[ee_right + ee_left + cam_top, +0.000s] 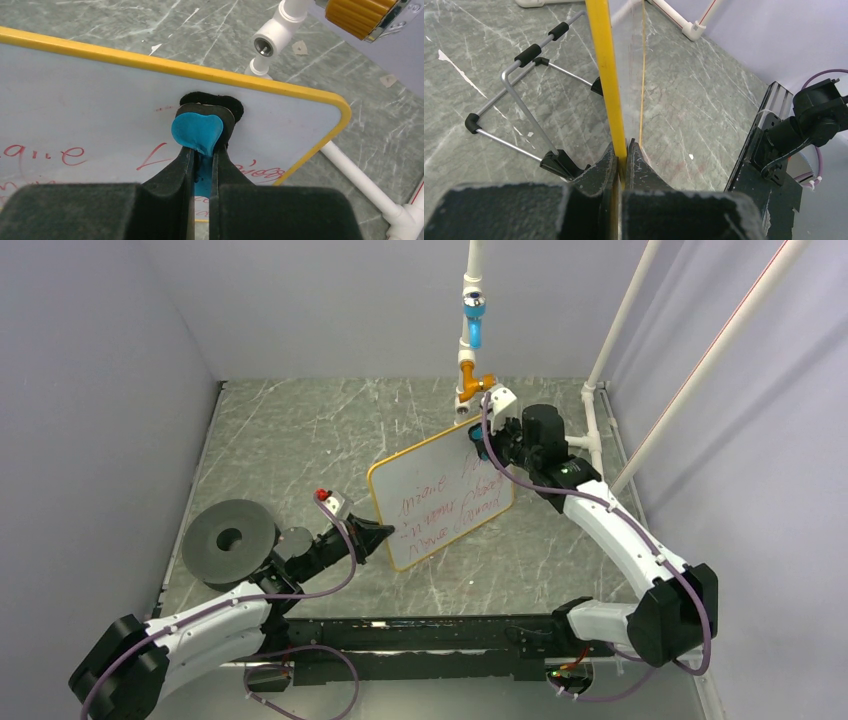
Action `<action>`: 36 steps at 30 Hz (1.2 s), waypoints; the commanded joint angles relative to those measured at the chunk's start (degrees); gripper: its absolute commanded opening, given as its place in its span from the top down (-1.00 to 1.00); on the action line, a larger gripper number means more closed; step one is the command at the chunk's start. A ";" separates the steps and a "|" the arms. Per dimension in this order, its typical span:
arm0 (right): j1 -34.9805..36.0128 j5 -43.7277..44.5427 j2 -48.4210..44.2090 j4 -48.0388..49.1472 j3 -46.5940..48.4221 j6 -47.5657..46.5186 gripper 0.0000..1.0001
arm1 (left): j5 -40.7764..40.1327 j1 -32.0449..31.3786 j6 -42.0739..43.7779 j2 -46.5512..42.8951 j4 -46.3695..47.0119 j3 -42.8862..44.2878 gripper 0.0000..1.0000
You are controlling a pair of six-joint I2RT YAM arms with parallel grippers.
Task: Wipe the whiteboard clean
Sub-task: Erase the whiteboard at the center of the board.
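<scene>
The whiteboard [445, 502] has a yellow frame and red handwriting across its face, and it stands tilted in the middle of the table. My left gripper [380, 536] is shut on its near-left edge; the left wrist view shows the yellow frame [608, 75] pinched between the two fingers. At the board's far-right corner my right gripper [482, 445] is shut on a small blue-and-black eraser [197, 131]. The eraser's black pad presses on the whiteboard [100, 105] just under its top frame, above the red writing.
A grey disc with a centre hole [230, 538] lies at the left of the table. A bent wire stand with black sleeves [519, 100] lies on the marble top behind the board. White pipe framing [600, 370] and a blue-and-orange fitting [473, 330] rise at the back.
</scene>
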 commanded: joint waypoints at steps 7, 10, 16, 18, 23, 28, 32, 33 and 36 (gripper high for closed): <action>5.62 -1.45 0.15 1.99 1.41 0.21 1.00 | 6.35 -0.83 3.96 1.31 0.41 2.05 1.00; 3.01 4.51 0.21 3.36 3.19 2.59 1.00 | 6.27 -0.90 3.76 1.06 0.61 1.86 1.00; 3.93 2.03 0.17 3.50 0.66 1.51 1.00 | 6.79 -0.87 4.50 2.20 -0.04 3.14 1.00; 4.81 1.77 -0.11 3.64 0.03 0.51 1.00 | 6.82 -0.85 4.37 2.30 0.27 3.00 1.00; -1.46 0.82 -0.14 3.31 3.23 3.81 1.00 | 6.71 -0.84 4.02 1.36 0.46 2.23 1.00; 1.41 -7.78 -0.27 3.00 -0.29 2.39 1.00 | 7.13 -0.84 4.26 1.77 0.26 2.78 1.00; -4.72 -6.95 -0.16 2.73 3.09 5.27 1.00 | 7.05 -0.89 3.57 0.96 1.08 1.91 1.00; -5.19 -8.18 -0.58 2.50 3.23 5.12 1.00 | 6.99 -0.83 3.61 0.77 1.14 1.77 1.00; -5.12 -10.71 -1.33 3.17 0.90 5.00 1.00 | 7.18 -0.88 4.03 0.23 -0.06 2.16 1.00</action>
